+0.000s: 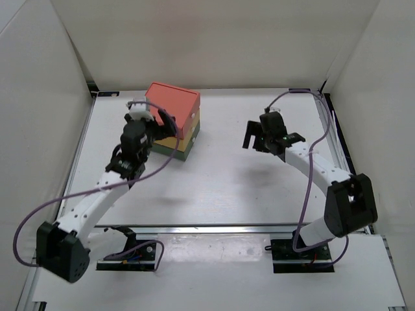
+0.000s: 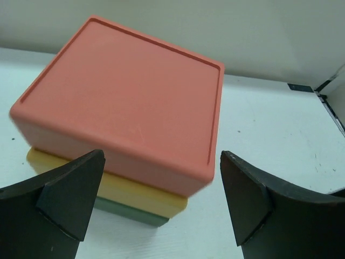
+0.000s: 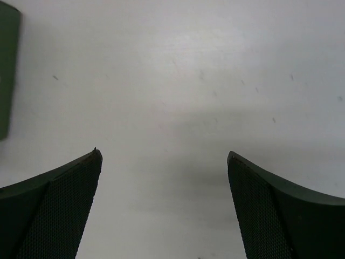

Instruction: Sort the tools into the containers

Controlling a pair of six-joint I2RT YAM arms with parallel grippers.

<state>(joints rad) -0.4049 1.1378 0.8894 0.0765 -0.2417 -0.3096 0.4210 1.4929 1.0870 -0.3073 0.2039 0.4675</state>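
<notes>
The three stacked drawers stand at the back left of the table: salmon-red (image 1: 172, 102) on top, yellow (image 1: 170, 141) under it, dark green (image 1: 176, 153) at the bottom. Small white knobs show and all look shut. No tools are in view. My left gripper (image 1: 155, 120) is open and empty, hovering just in front of the stack. In the left wrist view the red box (image 2: 124, 102), the yellow one (image 2: 143, 192) and the green one (image 2: 129, 212) lie beyond my open left gripper (image 2: 161, 199). My right gripper (image 1: 255, 137) is open and empty above bare table (image 3: 164, 178).
White walls enclose the table on three sides. A dark green edge (image 3: 7, 70) shows at the far left of the right wrist view. A purple cable (image 1: 305, 194) loops beside the right arm.
</notes>
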